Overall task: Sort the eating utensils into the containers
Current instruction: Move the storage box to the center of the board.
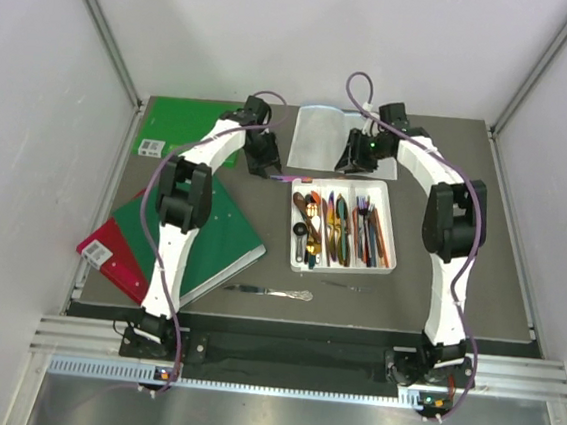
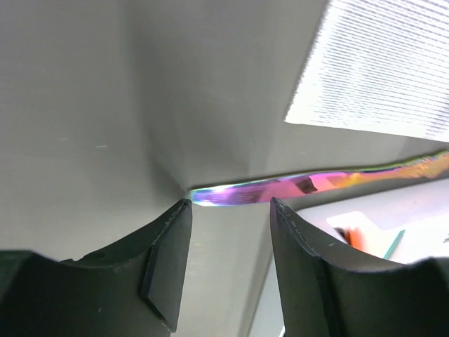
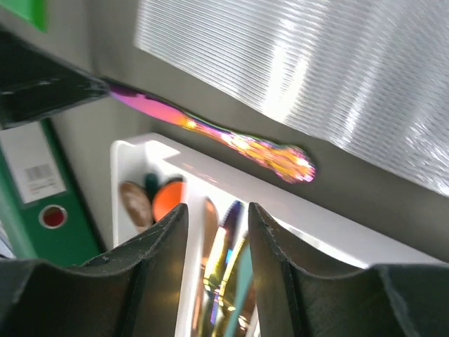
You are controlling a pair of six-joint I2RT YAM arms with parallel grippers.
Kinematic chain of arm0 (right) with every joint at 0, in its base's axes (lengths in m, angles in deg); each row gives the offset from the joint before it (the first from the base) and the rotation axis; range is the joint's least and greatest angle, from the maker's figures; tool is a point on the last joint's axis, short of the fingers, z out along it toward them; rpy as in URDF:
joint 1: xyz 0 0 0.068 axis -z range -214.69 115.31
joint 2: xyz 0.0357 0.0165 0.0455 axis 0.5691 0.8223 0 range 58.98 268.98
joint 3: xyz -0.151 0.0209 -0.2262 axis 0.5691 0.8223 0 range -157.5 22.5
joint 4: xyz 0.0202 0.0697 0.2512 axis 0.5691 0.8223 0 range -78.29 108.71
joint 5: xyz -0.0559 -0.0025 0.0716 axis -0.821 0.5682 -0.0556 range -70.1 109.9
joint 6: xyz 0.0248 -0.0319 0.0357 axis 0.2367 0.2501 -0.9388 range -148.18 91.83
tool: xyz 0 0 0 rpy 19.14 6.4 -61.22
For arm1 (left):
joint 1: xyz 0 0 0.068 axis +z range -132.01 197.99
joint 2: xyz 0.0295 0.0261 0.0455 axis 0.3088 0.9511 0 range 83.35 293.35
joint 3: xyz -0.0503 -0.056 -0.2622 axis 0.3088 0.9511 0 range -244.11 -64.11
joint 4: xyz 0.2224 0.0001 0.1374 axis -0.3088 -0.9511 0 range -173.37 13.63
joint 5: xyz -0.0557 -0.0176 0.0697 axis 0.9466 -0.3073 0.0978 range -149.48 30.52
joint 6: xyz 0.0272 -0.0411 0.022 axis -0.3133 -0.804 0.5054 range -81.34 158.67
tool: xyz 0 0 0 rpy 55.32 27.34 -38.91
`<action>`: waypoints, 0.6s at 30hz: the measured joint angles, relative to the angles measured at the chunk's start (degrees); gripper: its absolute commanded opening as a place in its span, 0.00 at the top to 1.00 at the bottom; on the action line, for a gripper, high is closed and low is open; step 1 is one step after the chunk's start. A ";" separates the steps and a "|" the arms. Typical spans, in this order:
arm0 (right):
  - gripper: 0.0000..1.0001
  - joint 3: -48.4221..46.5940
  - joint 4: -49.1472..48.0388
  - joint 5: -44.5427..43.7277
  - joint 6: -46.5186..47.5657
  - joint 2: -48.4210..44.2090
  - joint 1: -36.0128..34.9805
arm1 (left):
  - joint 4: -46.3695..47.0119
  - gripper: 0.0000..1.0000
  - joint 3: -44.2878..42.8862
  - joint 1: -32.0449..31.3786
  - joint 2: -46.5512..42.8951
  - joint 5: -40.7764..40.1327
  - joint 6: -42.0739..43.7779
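Note:
A white compartment tray (image 1: pixel 393 245) in the table's middle holds several coloured utensils. An iridescent knife (image 1: pixel 289 179) lies on the table just behind the tray's far left corner. In the left wrist view my left gripper (image 2: pixel 230 203) is open, with the knife's blade tip (image 2: pixel 238 193) just beyond and between its fingertips, not clamped. My right gripper (image 3: pixel 216 214) is open and empty above the tray's far end (image 3: pixel 210 172), the knife's handle (image 3: pixel 280 156) just past it. A silver knife (image 1: pixel 268 291) lies near the front edge.
Green books (image 1: pixel 216 236) and a red one (image 1: pixel 108 256) lie at the left. A ribbed clear sheet (image 1: pixel 326 136) lies behind the tray. A thin small utensil (image 1: pixel 345 286) lies in front of the tray.

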 measured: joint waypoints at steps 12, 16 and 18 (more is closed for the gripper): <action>0.60 7.39 2.78 -4.39 1.31 -0.79 2.01 | 6.69 0.47 -4.02 -2.60 1.81 5.53 -2.36; 0.60 6.05 3.80 -6.47 1.70 -0.17 2.05 | 8.79 0.47 -4.98 -2.93 2.29 7.37 -3.02; 0.60 4.98 4.63 -6.34 1.60 0.28 2.08 | 9.42 0.47 -5.03 -3.02 2.51 8.44 -3.26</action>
